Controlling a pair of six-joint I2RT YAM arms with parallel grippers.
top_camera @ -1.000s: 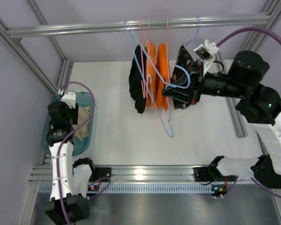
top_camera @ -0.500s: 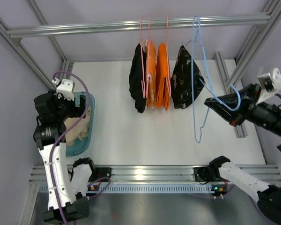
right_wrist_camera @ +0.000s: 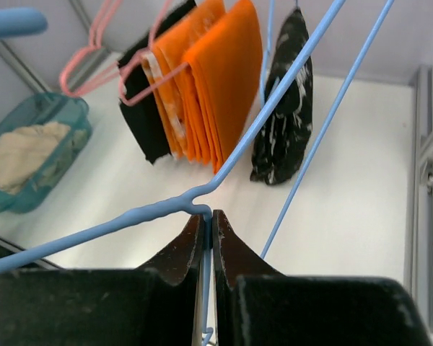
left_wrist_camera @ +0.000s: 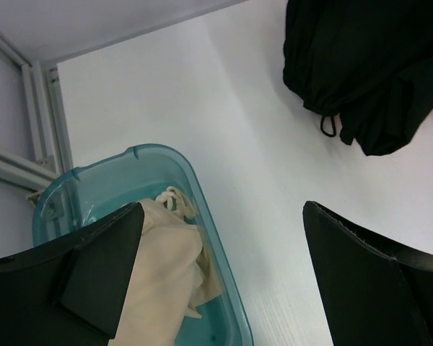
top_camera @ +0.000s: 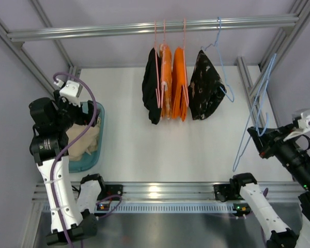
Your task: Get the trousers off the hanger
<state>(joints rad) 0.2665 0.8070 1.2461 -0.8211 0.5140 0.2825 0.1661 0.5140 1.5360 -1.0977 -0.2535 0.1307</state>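
The beige trousers (top_camera: pixel 82 142) lie crumpled in the teal tub (top_camera: pixel 96 155) at the left; they also show in the left wrist view (left_wrist_camera: pixel 162 267) and the right wrist view (right_wrist_camera: pixel 22 155). My left gripper (left_wrist_camera: pixel 224 281) is open and empty, above the tub's right rim. My right gripper (right_wrist_camera: pixel 207 220) is shut on the bare light-blue hanger (right_wrist_camera: pixel 274 94) at its neck. It holds the hanger (top_camera: pixel 254 111) off the rail at the far right, and nothing hangs on it.
On the rail (top_camera: pixel 144 28) hang a black garment (top_camera: pixel 152 93), orange garments (top_camera: pixel 173 82) on pink hangers, and a dark patterned garment (top_camera: pixel 205 88) on another blue hanger. Aluminium frame posts (top_camera: pixel 248 77) stand at the right.
My right gripper has carried the bare blue hanger from the rail to the far right. My left arm has lifted up and back from the tub, leaving the trousers in it.
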